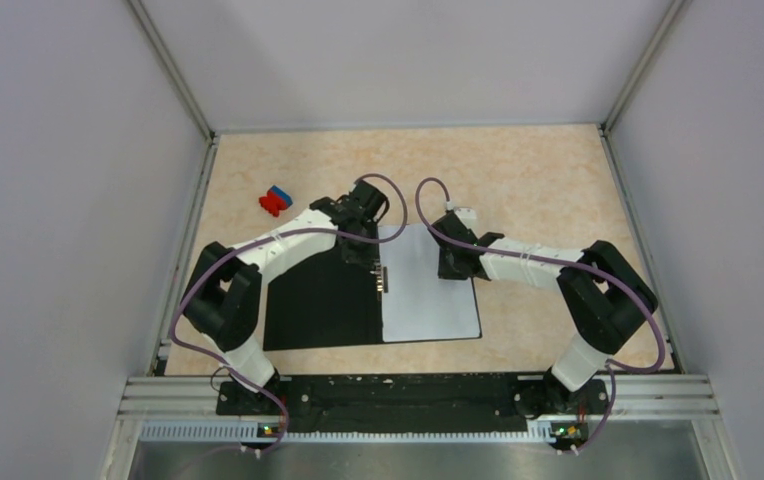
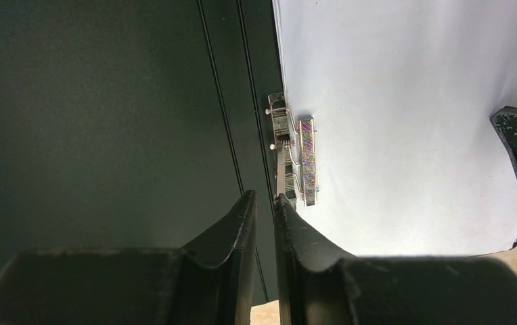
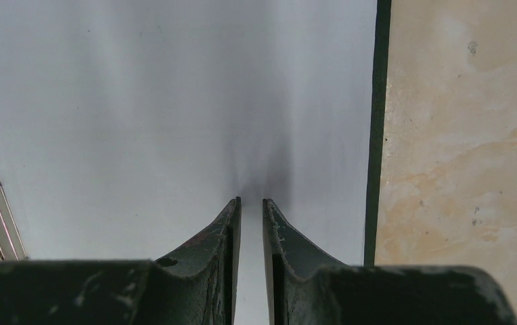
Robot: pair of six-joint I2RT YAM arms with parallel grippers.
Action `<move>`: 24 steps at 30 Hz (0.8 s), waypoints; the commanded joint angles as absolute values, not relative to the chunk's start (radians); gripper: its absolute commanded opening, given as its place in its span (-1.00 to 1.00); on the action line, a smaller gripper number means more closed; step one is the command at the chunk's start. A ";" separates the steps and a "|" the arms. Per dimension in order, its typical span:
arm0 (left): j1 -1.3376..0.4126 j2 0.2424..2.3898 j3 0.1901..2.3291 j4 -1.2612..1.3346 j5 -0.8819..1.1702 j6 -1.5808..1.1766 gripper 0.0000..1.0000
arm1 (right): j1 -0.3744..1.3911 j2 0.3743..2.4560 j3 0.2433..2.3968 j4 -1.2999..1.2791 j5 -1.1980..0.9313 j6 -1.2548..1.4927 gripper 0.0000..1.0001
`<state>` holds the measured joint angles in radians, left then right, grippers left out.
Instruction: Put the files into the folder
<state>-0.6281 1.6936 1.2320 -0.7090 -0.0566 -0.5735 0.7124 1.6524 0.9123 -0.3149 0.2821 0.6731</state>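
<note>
Two grippers are working over an open folder that is lying flat at the centre of the top view, on the beige marbled table. The folder's black inner face is showing on the left half. A white paper sheet is covering the right half, and whether other sheets are lying under it cannot be told. A thin dark strip of folder is showing past the sheet's right edge in the right wrist view. A metal spine clip is sitting along the sheet's left edge, around the middle of the fold.

The left gripper is hovering at the spine with its jaws drawn almost together. The clip's wire lever is meeting the narrow gap between the tips, and whether it is being pinched cannot be told.

The right gripper is standing on the upper right part of the sheet. Its jaws are nearly closed and holding nothing, and their tips are casting a dark shadow on the paper.

A small red-and-blue block is resting at the upper left, well apart from the folder.
</note>
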 commanded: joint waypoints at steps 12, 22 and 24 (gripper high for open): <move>-0.640 1.661 1.182 -0.659 -0.005 -0.607 -0.58 | 0.714 1.681 0.912 -0.310 0.256 0.682 -0.64; -0.642 1.691 1.145 -0.622 0.056 -0.632 -0.63 | 0.713 1.683 0.911 -0.306 0.254 0.683 -0.64; -0.642 1.700 1.136 -0.615 0.052 -0.636 -0.67 | 0.713 1.682 0.910 -0.304 0.253 0.684 -0.64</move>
<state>-0.6369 1.6936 1.1561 -0.6445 0.0338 -0.6178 0.7124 1.6524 0.9123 -0.3145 0.2821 0.6735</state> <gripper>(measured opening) 0.183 0.184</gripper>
